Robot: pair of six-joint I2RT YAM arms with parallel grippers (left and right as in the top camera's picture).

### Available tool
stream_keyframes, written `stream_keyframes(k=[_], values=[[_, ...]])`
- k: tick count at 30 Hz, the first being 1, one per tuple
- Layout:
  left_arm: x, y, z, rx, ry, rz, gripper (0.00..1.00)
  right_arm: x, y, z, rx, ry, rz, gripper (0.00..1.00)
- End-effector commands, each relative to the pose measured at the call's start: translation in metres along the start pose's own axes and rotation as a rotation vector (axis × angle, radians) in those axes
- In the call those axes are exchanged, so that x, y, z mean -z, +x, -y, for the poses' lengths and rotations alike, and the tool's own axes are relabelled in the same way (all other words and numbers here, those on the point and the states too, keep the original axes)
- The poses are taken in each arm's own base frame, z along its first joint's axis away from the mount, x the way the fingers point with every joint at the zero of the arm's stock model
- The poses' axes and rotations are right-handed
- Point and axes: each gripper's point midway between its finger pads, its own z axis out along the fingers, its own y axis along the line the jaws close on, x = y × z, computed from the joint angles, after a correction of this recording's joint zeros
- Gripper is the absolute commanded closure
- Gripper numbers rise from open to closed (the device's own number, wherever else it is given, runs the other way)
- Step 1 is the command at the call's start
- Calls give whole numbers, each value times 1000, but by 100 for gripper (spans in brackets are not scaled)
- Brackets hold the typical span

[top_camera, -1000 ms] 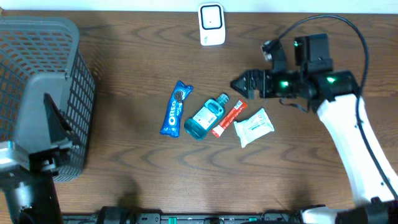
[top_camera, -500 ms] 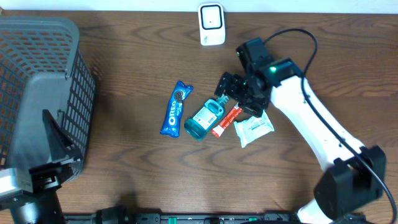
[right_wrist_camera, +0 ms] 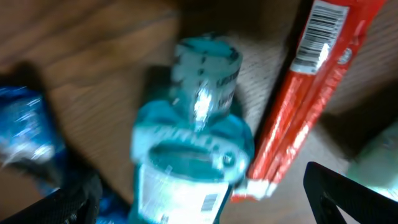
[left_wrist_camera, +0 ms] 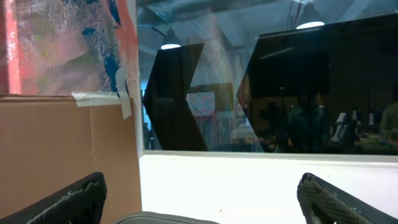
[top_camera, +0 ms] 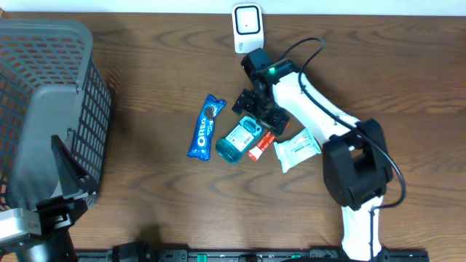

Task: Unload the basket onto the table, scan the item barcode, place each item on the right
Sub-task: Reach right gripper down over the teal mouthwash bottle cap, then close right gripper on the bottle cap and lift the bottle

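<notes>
Four items lie side by side mid-table: a blue Oreo pack [top_camera: 205,127], a teal mouthwash bottle [top_camera: 239,138], a red tube pack [top_camera: 262,143] and a white wipes packet [top_camera: 297,149]. A white scanner [top_camera: 247,29] stands at the far edge. My right gripper [top_camera: 255,115] hangs open just above the bottle's cap end. In the right wrist view the bottle [right_wrist_camera: 193,143] lies blurred between the spread fingers of the right gripper [right_wrist_camera: 202,177], and the red pack [right_wrist_camera: 311,87] shows a barcode. My left gripper [top_camera: 65,164] is open near the basket, holding nothing.
A large grey mesh basket [top_camera: 44,87] fills the left side of the table. The left wrist view looks over the basket rim [left_wrist_camera: 168,218] at a cardboard panel [left_wrist_camera: 62,149] and a dark window, with the left gripper [left_wrist_camera: 199,186] wide apart.
My right arm has swung left from the table's right side to above the teal bottle, still open. The left arm has slid slightly toward the near edge.
</notes>
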Motion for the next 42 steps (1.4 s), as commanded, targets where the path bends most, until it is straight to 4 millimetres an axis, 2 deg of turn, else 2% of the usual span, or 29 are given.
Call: stream_keyframes(k=[1, 4, 8, 15, 18, 21, 25, 27, 32, 38, 39, 40, 41, 42], values=[[3, -4, 3, 8, 20, 18, 2, -13, -5, -5, -25, 11, 10, 1], [4, -4, 3, 8, 20, 19, 2, -21, -7, -8, -23, 5, 12, 3], [4, -4, 3, 8, 20, 20, 2, -30, -4, -9, -37, 7, -16, 17], [6, -6, 3, -15, 19, 27, 2, -55, 11, -7, -42, 55, -53, 18], [13, -12, 2, -14, 18, 49, 2, -56, 16, -8, -30, 59, -55, 19], [23, -19, 1, -13, 15, 80, 2, -57, 18, -10, -24, 59, -53, 31], [36, -30, 0, -10, 13, 122, 2, -57, 17, -9, -23, 64, -46, 58], [43, -37, -1, -6, 16, 153, 2, -55, 11, -7, -7, 74, -15, 63], [57, -48, -2, -16, 15, 201, 2, -48, -1, -12, 102, 70, 33, 63], [64, -53, -3, -14, 13, 225, 3, -15, -8, -38, 238, 12, 67, 62], [64, -53, -3, -14, 13, 225, 2, -10, -9, -42, 259, 0, 75, 51], [64, -53, -3, -14, 13, 226, 2, -7, -10, -45, 267, -7, 81, 23], [64, -53, -3, -14, 13, 226, 2, -7, -10, -44, 265, -4, 81, 11], [64, -53, -3, -14, 13, 226, 2, -7, -9, -42, 252, 6, 74, 10]])
